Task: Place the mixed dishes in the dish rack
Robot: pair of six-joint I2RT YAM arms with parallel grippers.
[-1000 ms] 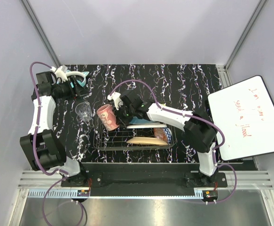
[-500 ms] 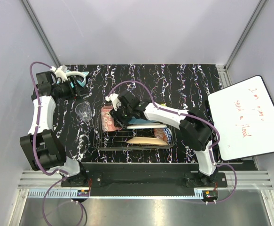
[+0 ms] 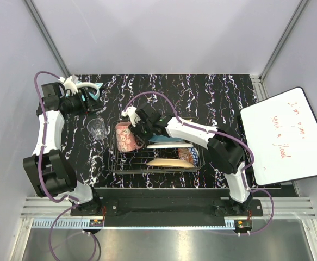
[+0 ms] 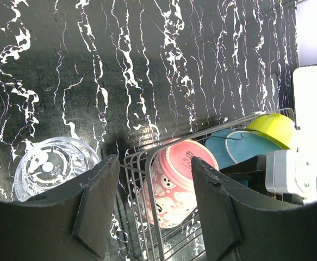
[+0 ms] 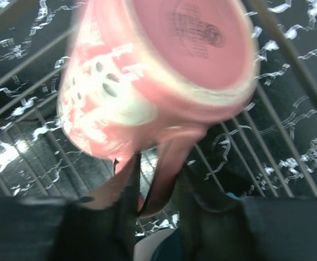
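Overhead view: you see the pink mug (image 3: 124,137) at the left end of the dish rack (image 3: 147,170), near the middle of the frame, tipped so that its stamped base faces up and to the left. The right gripper (image 3: 137,129) reaches in from the right and meets the mug at its handle. In the right wrist view the handle passes between the two fingers (image 5: 199,201), with the rack's wires behind it. That picture is blurred, so you cannot tell whether the fingers pinch the handle or merely flank it. The left gripper (image 4: 154,159) hangs at the upper left of the overhead frame, its fingers spread apart with nothing between them. Its wrist view looks past them onto the small clear glass (image 4: 52,166), upright on the black marbled table (image 3: 212,98) just left of the rack. Farther right in the rack sit the teal plate (image 4: 237,147) and the yellow-green bowl (image 4: 272,126). The tan floral plate (image 3: 166,162) and the red patterned bowl (image 3: 187,155) lie along its lower side. The teal cat-ear headphones (image 3: 90,88) lie beside the left gripper.
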